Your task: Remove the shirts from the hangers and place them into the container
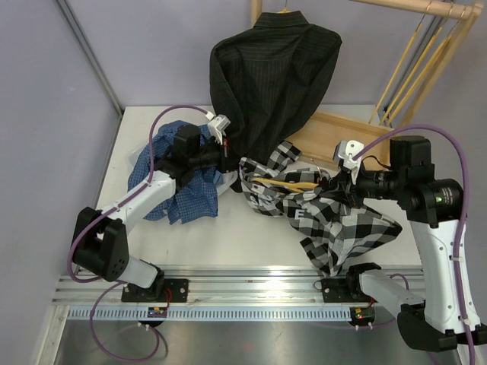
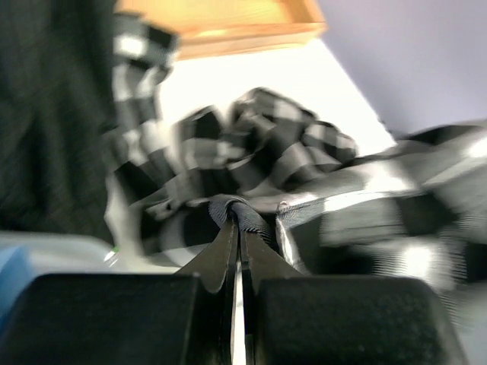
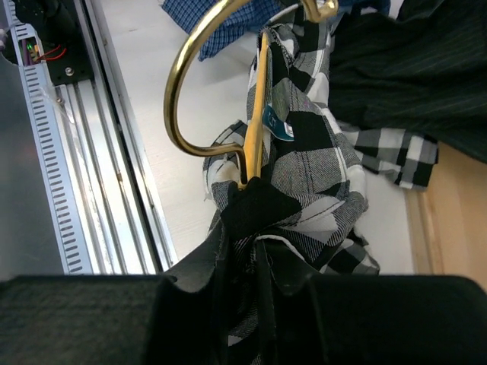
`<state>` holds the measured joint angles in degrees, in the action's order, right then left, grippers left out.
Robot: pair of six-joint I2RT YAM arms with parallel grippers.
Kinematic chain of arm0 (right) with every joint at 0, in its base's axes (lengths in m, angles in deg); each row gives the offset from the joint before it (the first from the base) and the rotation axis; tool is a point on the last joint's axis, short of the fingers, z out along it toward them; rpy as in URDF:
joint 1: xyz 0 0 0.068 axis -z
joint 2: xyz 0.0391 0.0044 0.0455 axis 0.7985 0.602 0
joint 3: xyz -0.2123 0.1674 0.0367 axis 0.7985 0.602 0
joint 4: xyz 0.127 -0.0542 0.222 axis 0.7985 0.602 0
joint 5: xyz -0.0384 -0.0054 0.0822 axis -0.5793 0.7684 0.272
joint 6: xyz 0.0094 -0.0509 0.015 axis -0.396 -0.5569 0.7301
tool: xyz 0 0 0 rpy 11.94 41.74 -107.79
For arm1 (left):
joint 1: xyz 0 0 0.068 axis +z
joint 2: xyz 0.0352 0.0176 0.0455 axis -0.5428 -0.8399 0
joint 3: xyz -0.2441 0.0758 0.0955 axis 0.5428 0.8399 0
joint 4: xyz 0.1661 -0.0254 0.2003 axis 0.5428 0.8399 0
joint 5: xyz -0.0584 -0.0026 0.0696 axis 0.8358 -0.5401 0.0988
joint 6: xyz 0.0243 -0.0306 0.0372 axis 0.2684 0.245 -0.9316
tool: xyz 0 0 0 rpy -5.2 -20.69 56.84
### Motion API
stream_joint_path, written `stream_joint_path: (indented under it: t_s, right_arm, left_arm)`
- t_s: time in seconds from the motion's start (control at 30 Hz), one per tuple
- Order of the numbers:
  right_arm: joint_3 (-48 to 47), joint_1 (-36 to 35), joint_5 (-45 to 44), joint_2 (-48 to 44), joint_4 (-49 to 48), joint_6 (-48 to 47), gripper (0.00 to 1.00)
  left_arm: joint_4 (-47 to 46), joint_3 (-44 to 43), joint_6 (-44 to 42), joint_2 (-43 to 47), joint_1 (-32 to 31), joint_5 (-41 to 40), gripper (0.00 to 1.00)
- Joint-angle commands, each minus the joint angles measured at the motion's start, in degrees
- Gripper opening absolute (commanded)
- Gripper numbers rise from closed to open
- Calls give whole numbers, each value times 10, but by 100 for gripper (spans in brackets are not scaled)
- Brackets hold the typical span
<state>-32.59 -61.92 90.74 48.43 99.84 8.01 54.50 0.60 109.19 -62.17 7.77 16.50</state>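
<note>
That checked shirt (image 1: 342, 228) looks soft and floppy; left claw (image 2: 237, 207) pinches a fold, right claw (image 3: 255, 190) pinches cloth by the hanger hook (image 3: 173, 114). I'd grip bunched cloth.

B/W check shirt (image 1: 346, 224) spread across table (image 1: 243, 236) centre-right, btwn both grippers. L gripper (image 1: 237, 163) at its left end, R gripper (image 1: 335, 181) at its right part; rest of fabric sags twd near-right edge. Yellow hanger (image 1: 283, 185) inside it, partly visible. Black pinstriped shirt (image 1: 274, 76) hangs far centre, hem down by L gripper. Blue check shirt (image 1: 186, 194) heaped left, under L arm. Bare hangers (image 1: 426, 57) on rail (image 1: 415, 6) far right, above wooden rack base (image 1: 342, 128).
</note>
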Motion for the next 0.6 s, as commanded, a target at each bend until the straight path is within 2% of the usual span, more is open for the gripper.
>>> stream_joint_path:
  t_s: [0.0, 0.2, 0.33, 0.37, 0.43, 0.57]
  right_arm:
    - [26, 2, -10, -4, -49, 17, 0]
    - [14, 2, 6, -10, -50, 19, 0]
    - [-34, 2, 1, -31, -72, 56, 0]
    - [-49, 3, -1, -32, -72, 64, 0]
    - [-102, 3, -15, -31, -59, 78, 0]
    - [-161, 6, -54, -24, -46, 88, 0]
  left_arm:
    - [-92, 4, 12, 17, -4, 93, 0]
    - [-53, 1, 10, -6, -4, 47, 0]
    - [59, -11, -8, -33, -4, -59, 0]
    - [75, -11, -18, -38, -4, -118, 0]
    - [101, -10, -24, -50, -3, -167, 0]
    - [102, -16, -24, -57, -4, -163, 0]
